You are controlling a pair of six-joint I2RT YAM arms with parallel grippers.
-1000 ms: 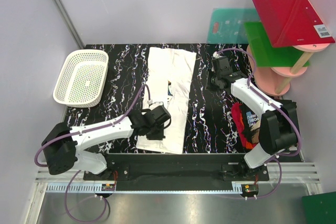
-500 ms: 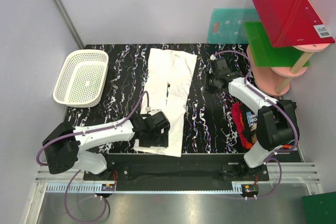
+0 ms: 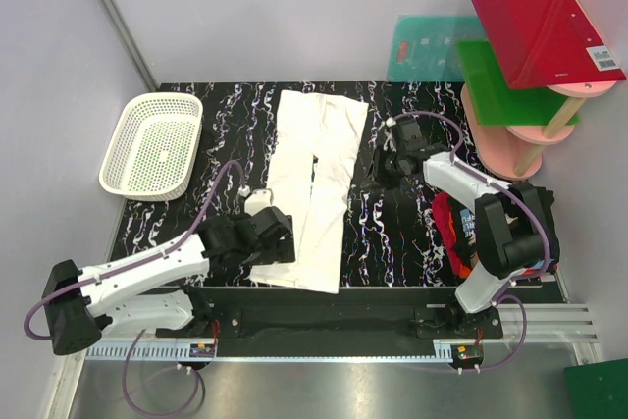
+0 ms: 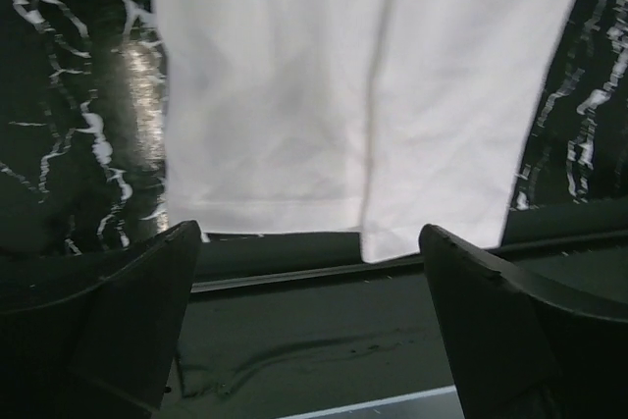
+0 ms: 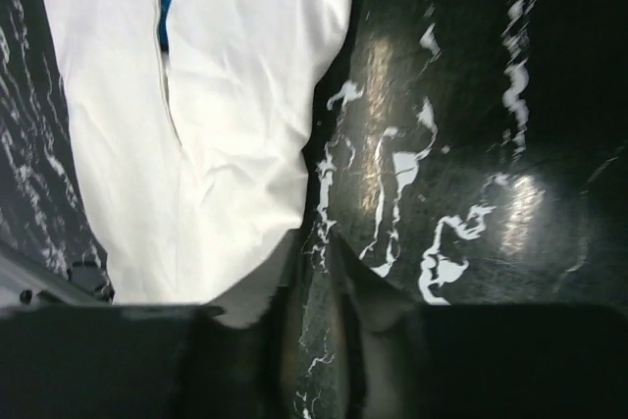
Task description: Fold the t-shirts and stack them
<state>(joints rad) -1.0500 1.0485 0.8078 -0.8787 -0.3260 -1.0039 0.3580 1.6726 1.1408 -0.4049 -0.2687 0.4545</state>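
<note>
Marbled table, left pincer wide open by t-shirt.

The basket lies left of the folded t-shirt, the t-shirt pile right of it.

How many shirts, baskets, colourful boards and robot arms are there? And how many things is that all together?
Shirts: 3 (white shirt, red shirt, black shirt)
Basket: 1
Boards: 3 (teal board, green board, red board)
Arms: 2 (left arm, right arm)
Total: 9
</note>
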